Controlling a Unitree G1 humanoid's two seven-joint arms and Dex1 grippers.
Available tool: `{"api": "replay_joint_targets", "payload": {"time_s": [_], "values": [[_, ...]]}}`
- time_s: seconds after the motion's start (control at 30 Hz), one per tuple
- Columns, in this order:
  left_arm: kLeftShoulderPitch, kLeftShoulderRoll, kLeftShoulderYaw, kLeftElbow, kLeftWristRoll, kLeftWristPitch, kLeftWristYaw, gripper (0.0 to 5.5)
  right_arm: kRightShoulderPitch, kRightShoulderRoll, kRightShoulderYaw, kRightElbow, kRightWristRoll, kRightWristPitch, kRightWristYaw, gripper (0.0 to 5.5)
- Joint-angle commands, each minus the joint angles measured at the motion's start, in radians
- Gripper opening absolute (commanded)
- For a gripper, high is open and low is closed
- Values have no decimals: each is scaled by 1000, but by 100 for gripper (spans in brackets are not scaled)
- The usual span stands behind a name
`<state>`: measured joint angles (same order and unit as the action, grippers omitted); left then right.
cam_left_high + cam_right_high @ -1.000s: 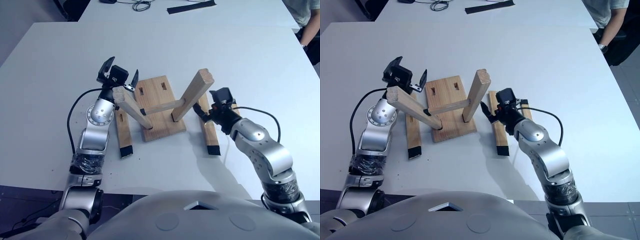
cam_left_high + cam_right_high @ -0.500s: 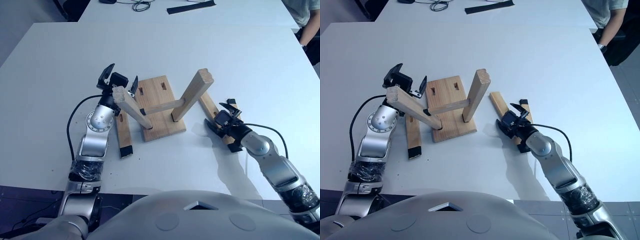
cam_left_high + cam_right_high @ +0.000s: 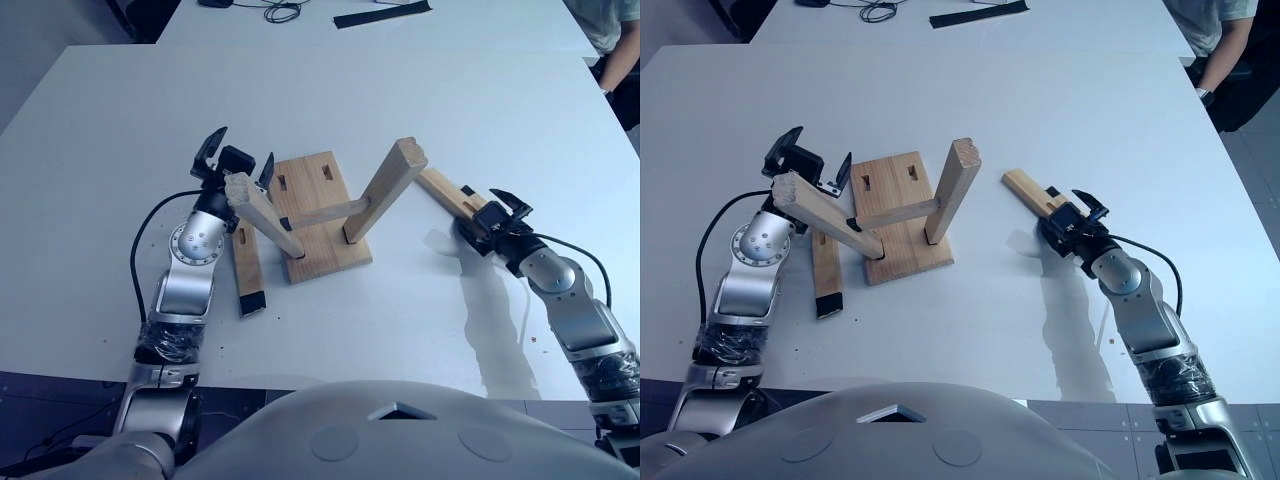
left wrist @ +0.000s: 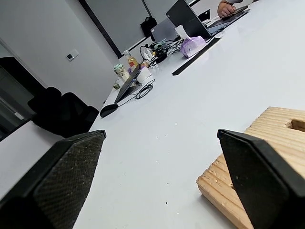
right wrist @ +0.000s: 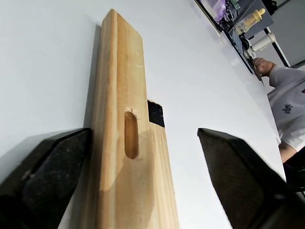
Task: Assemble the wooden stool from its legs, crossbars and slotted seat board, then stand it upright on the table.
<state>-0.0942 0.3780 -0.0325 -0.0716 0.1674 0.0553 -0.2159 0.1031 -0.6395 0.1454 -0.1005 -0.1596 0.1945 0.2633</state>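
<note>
Half-built stool sits mid-table (image 3: 130, 130): seat board (image 3: 325, 248) flat, two socketed legs (image 3: 388, 190) leaning apart, crossbar (image 3: 325, 213) between them. Spare leg (image 3: 247, 268) lies flat just beside the board's left edge. Left gripper (image 3: 240, 158) hangs by the top of the left socketed leg, fingers spread, gripping nothing; can't tell if it touches. Right gripper (image 3: 492, 212) is low over the loose leg (image 3: 440, 187), well right of the board, fingers spread either side, not pinching. Risks: nothing restrains the frame, so pressing in another leg could tip it or pop a joint. The right grasp looks near the middle, but the leg may still pivot on lift. The right wrist view adds what the head views miss: an oval mortise (image 5: 129, 133) facing the camera and a second piece (image 5: 156, 113), black-tipped, tight behind the leg. Closing could catch or drag both. The left wrist view confirms bare table between its fingers (image 4: 66, 176).
</note>
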Motion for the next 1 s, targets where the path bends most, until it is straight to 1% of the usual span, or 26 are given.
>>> {"api": "replay_joint_targets", "payload": {"time_s": [0.03,0.13,0.33,0.47,0.57,0.63,0.7,0.87,1.0], "values": [[-47,32,-41,81,29,-93,-41,434,37,23,-4,-106,16,55,49,415],[-114,25,-99,191,52,-207,-67,434,57,10,2,-269,84,136,153,415],[-273,35,-159,480,119,-417,-55,434,74,-124,12,-538,225,278,420,415],[-376,70,-198,709,196,-553,-21,434,53,-144,17,-660,362,384,521,415],[-428,79,-243,866,259,-638,10,434,-4,-96,54,-700,450,455,538,415],[-456,66,-256,959,272,-662,24,434,-53,-38,113,-681,476,497,523,415],[-481,52,-259,1028,272,-676,38,434,-95,6,180,-633,460,511,503,415],[-524,25,-295,1132,293,-715,54,434,-170,99,298,-556,457,546,472,415],[-542,21,-309,1169,290,-727,52,434,-202,154,383,-466,398,517,431,415]]}}
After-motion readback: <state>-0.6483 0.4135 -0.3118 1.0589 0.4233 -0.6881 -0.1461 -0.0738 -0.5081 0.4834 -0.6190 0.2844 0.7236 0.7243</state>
